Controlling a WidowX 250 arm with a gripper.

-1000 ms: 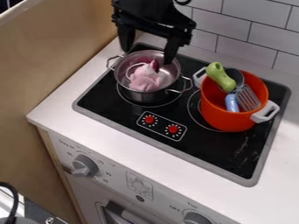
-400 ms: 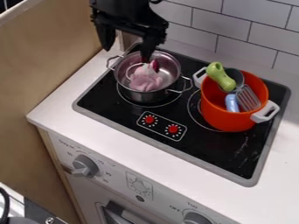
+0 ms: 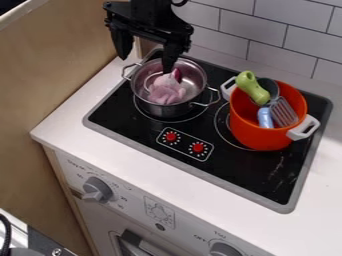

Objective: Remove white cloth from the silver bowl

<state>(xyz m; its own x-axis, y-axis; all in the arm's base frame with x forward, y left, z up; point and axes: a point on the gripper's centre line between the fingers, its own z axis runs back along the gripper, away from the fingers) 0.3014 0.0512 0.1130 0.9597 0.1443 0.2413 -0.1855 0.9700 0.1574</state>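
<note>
Cloth [image 3: 165, 92], pale pink, one piece, crumpled; camera view. Located inside the silver bowl [image 3: 164, 109], a pot-like metal vessel with two loop handles, set on the upper left part of the black stove top [image 3: 247, 172]. Beside the cloth, in the same vessel: one small dark red item [image 3: 177, 75], kind not clear. Gripper [image 3: 146, 65], black, one, at the upper left of the view, hanging down, its two fingers spread wide apart with nothing clamped between them. One finger appears over the bowl's interior near the cloth, the other to the left of the rim; whether the nearer tip touches the cloth cannot be told. Orange pot [image 3: 257, 137], with two white handles, standing to the right of the bowl, apart from it. Contents: one green-handled utensil [image 3: 252, 88], handle leaning up over the rim; one grey slotted utensil [image 3: 284, 113]; one light blue piece [image 3: 265, 118]. Two red knobs [image 3: 172, 136], mounted on the stove top in front of the bowl. White counter [image 3: 143, 167], surrounding the stove top. Tiled wall [image 3: 310, 47], white, behind.
</note>
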